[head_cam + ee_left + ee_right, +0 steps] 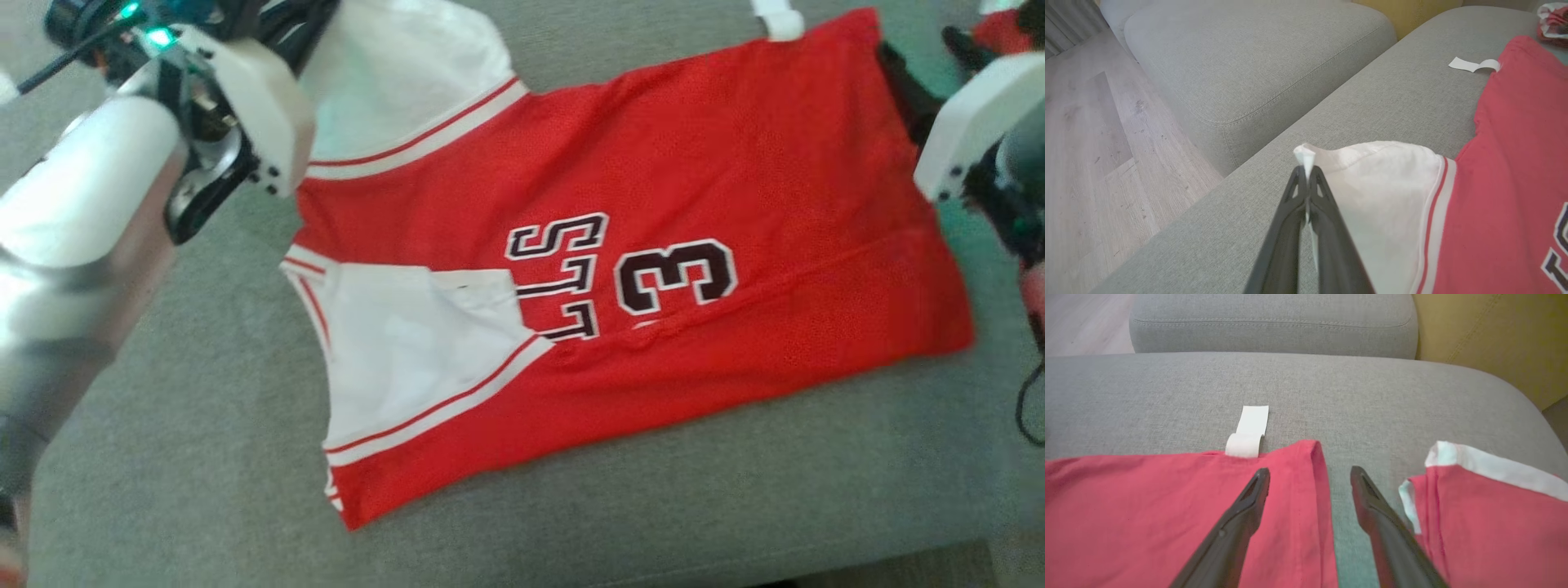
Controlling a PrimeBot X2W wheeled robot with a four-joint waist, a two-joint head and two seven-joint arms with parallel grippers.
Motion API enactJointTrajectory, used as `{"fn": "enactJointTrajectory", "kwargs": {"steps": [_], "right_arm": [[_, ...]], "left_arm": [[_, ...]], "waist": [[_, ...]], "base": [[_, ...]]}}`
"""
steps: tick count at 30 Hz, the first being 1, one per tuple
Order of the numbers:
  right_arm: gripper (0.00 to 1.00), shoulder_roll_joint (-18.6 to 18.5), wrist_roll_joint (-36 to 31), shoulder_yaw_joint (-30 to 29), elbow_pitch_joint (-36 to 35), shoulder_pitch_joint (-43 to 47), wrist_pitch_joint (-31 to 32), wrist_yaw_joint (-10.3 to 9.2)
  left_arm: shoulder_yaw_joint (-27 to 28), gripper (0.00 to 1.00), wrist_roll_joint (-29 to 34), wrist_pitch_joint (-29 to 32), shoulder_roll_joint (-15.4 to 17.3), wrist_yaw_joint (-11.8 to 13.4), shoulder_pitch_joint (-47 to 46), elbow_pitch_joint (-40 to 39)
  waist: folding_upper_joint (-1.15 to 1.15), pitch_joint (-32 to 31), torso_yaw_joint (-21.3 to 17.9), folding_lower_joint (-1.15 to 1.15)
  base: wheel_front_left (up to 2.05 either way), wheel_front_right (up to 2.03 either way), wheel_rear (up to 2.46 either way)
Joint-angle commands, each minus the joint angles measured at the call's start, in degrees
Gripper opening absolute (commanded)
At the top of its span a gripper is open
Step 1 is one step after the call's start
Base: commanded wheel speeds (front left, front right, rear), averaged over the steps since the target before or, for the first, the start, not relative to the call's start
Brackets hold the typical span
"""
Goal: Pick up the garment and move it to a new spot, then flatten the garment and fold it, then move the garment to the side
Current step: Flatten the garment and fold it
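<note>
Two grippers flank your jersey (694, 163), spread mid-frame on the grey cushion (204, 457): the left gripper (1306, 170) pinches the white sleeve (1380, 183) tip at upper left, the right gripper (1310, 477) hangs wide open over the hem (1319, 498) at right, so you seem mid-fold and should next carry that sleeve inward.
</note>
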Motion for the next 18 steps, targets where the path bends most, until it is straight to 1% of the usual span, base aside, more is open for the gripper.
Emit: {"fn": "enactJointTrajectory", "kwargs": {"steps": [1, 6, 10, 11, 12, 13, 14, 15, 16, 17, 18], "right_arm": [[1.0, 0.05, 0.17, 0.49, 1.08, -2.31, 0.68, 0.37], [1.0, 1.06, 2.14, 0.75, 8.8, -7.99, 1.75, 0.37], [1.0, 0.94, 3.08, 2.24, 12.5, -10.56, 1.34, 0.37], [0.98, 0.92, 3.37, 2.44, 13.21, -11.05, 0.86, 0.37], [0.86, 0.88, 3.56, 2.6, 13.91, -11.5, 0.27, 0.37], [0.69, 0.83, 3.63, 2.95, 14.58, -11.86, -0.14, 0.37], [0.69, 0.83, 3.63, 2.95, 14.58, -11.86, -0.14, 0.37], [0.49, 0.79, 3.78, 3.33, 15.18, -12.17, -0.48, 0.37], [0.35, 0.7, 3.92, 3.65, 15.68, -12.56, -0.97, 0.37], [0.0, 0.55, 3.92, 3.98, 16.09, -12.98, -1.66, 0.37], [0.0, 0.37, 3.85, 4.23, 16.56, -13.42, -2.39, 0.37]], "left_arm": [[1.41, 0.0, -0.38, -0.78, 1.03, 0.1, -3.86, -1.48], [-0.66, 0.0, -0.95, -2.21, 0.08, 0.1, -5.7, -1.55], [-1.95, 0.0, -1.72, -3.28, -0.08, 0.1, -6.58, -0.86], [-2.2, 0.0, -1.96, -3.49, -0.11, 0.1, -6.77, -0.66], [-2.39, 0.0, -2.23, -3.71, -0.14, 0.1, -6.92, -0.43], [-2.6, 0.0, -2.48, -3.94, -0.16, 0.1, -7.03, -0.14], [-2.6, 0.0, -2.48, -3.94, -0.16, 0.1, -7.03, -0.14], [-2.86, 0.0, -2.67, -4.16, -0.17, 0.1, -7.13, 0.13], [-3.1, 0.0, -2.83, -4.38, -0.14, 0.1, -7.25, 0.44], [-3.3, 0.0, -2.99, -4.63, -0.1, 0.1, -7.38, 0.77], [-3.47, 0.0, -3.14, -4.92, -0.02, 0.1, -7.53, 1.13]], "waist": [[0.0, 1.5, 2.22, 0.0], [0.0, 2.68, 4.28, 0.0], [0.0, 2.95, 5.01, 0.0], [0.0, 3.01, 5.12, 0.0], [0.0, 3.08, 5.22, 0.0], [0.0, 3.12, 5.3, 0.0], [0.0, 3.12, 5.3, 0.0], [0.0, 3.15, 5.37, 0.0], [0.0, 3.2, 5.4, 0.0], [0.0, 3.26, 5.41, 0.0], [0.0, 3.32, 5.41, 0.0]], "base": [[0.0, 0.0, 0.0], [0.0, 0.0, 0.0], [0.0, 0.0, 0.0], [0.0, 0.0, 0.0], [0.0, 0.0, 0.0], [0.0, 0.0, 0.0], [0.0, 0.0, 0.0], [0.0, 0.0, 0.0], [0.0, 0.0, 0.0], [0.0, 0.0, 0.0], [0.0, 0.0, 0.0]]}}
